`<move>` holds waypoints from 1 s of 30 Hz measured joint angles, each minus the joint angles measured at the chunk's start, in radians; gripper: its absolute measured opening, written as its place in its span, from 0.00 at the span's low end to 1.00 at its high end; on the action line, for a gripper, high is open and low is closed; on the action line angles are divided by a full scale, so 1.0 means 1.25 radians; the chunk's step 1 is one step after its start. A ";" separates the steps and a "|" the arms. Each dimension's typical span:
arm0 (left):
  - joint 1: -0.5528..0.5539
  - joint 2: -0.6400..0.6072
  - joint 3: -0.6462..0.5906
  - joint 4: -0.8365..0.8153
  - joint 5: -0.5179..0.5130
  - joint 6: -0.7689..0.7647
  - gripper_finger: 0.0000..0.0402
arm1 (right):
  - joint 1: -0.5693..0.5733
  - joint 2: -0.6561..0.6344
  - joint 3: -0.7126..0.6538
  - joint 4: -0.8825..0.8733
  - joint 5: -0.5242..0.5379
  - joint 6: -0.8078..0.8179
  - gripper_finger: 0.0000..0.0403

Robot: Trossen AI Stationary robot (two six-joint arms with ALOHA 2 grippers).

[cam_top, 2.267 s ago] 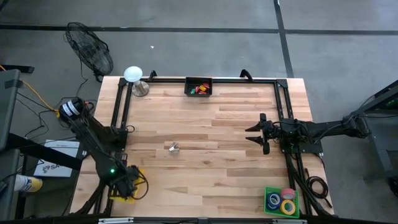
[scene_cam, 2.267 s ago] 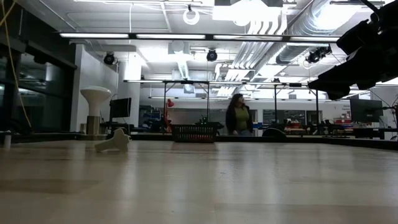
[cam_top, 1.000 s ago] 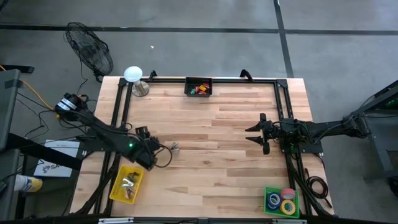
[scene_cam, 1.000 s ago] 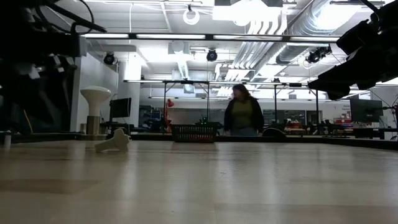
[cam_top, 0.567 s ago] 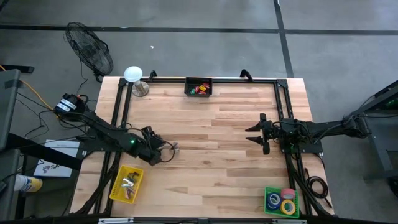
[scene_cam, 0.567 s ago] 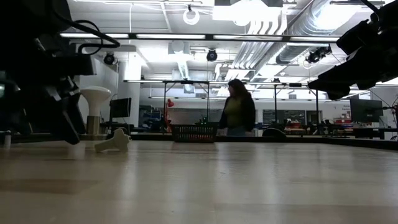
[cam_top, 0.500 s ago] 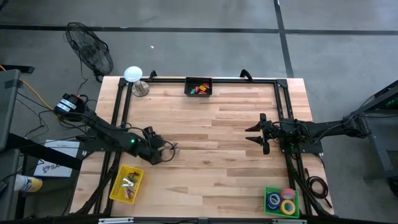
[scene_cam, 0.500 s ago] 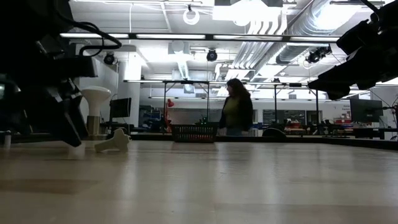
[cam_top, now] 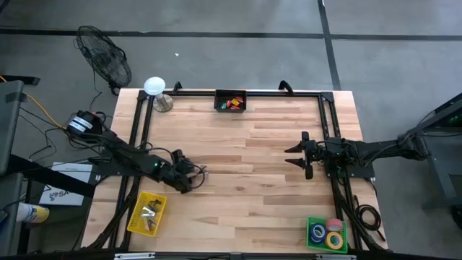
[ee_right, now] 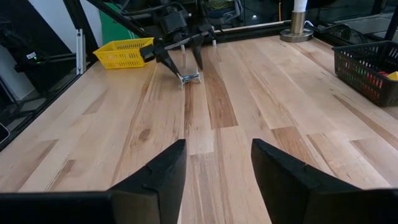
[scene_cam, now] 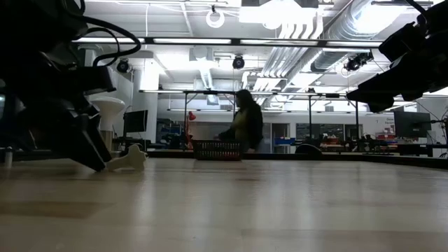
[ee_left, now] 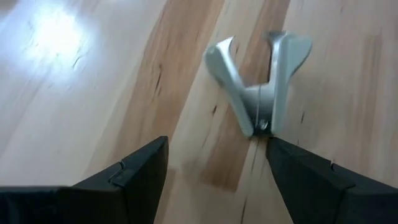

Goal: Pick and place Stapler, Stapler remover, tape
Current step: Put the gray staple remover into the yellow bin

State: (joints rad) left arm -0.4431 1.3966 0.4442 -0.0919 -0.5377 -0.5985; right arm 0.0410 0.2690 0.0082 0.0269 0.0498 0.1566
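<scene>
Wooden table [cam_top: 245, 195], silver stapler remover [cam_top: 201, 171] (mid-left), black basket [cam_top: 231, 100], white-topped stand [cam_top: 156, 92]

The room is bright, lit by long ceiling lights [scene_cam: 210, 40]. The table [cam_top: 253, 144] looks evenly lit from above. In the low view the left arm [scene_cam: 49, 91] is a dark shape against the light. The remover [ee_left: 258, 81] looks blurry, maybe from motion.

Left gripper [cam_top: 195, 173] low — agape, right gripper [cam_top: 296, 154] parted
</scene>
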 joint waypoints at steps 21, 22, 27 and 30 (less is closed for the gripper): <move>-0.001 0.076 0.000 0.145 0.107 0.018 0.67 | 0.000 0.000 0.000 0.000 0.000 0.000 0.42; -0.002 0.076 -0.001 0.157 0.100 0.018 0.67 | 0.000 0.000 0.000 0.000 0.000 0.000 0.42; -0.003 0.078 -0.001 0.186 0.054 0.014 0.67 | 0.000 0.000 0.000 0.000 0.000 0.000 0.43; -0.003 0.079 -0.001 0.189 0.026 0.009 0.67 | 0.000 0.000 0.000 0.000 0.000 0.000 0.43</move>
State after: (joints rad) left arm -0.4472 1.4952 0.4427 0.1447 -0.5057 -0.5875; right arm 0.0410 0.2689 0.0082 0.0267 0.0498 0.1566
